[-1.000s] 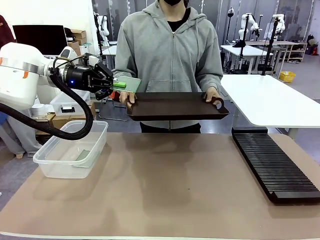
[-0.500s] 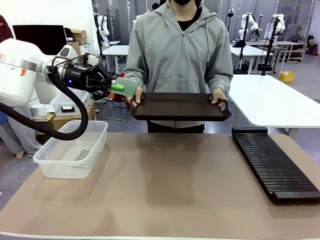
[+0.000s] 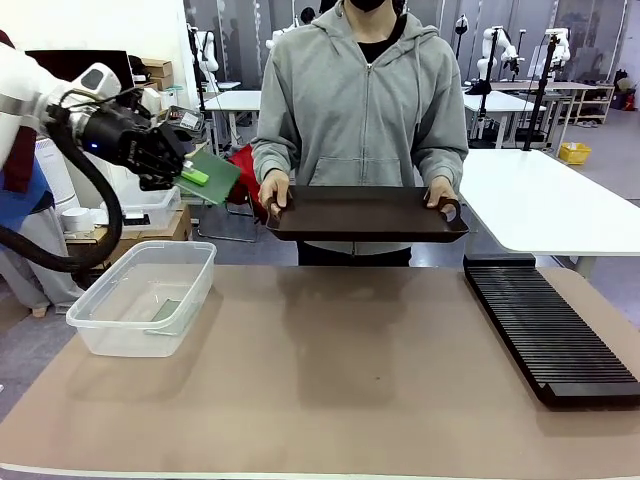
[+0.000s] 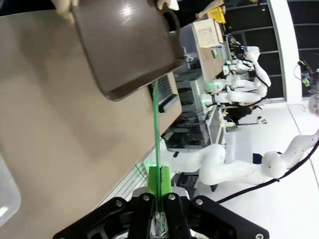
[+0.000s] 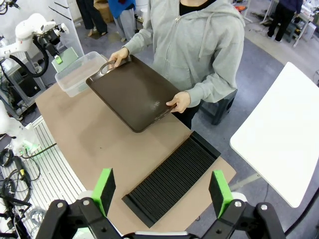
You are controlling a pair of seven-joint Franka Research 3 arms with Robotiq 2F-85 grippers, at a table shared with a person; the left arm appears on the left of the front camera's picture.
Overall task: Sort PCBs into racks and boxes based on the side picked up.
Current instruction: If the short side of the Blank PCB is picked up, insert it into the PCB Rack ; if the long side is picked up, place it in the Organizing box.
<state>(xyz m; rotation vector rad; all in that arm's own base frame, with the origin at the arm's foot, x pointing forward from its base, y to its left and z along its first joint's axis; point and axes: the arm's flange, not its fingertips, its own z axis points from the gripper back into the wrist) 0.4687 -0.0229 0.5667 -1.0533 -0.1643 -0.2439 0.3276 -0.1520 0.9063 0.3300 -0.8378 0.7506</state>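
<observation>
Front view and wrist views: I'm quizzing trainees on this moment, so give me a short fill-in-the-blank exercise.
1. The left gripper is shut on a green ____.
2. The person holds the dark tray with ____ hands.
3. The right gripper is ____.
4. The black rack lies on the table's ____ side in the front view.

Missing: PCB; both; open; right

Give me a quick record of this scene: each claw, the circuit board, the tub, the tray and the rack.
left claw: shut on circuit board, raised above tub
right claw: open, holding nothing, high over table
tub: on table, left side, another board lying inside
tray: held level in person's two hands
rack: on table, right side, slots bare
</observation>
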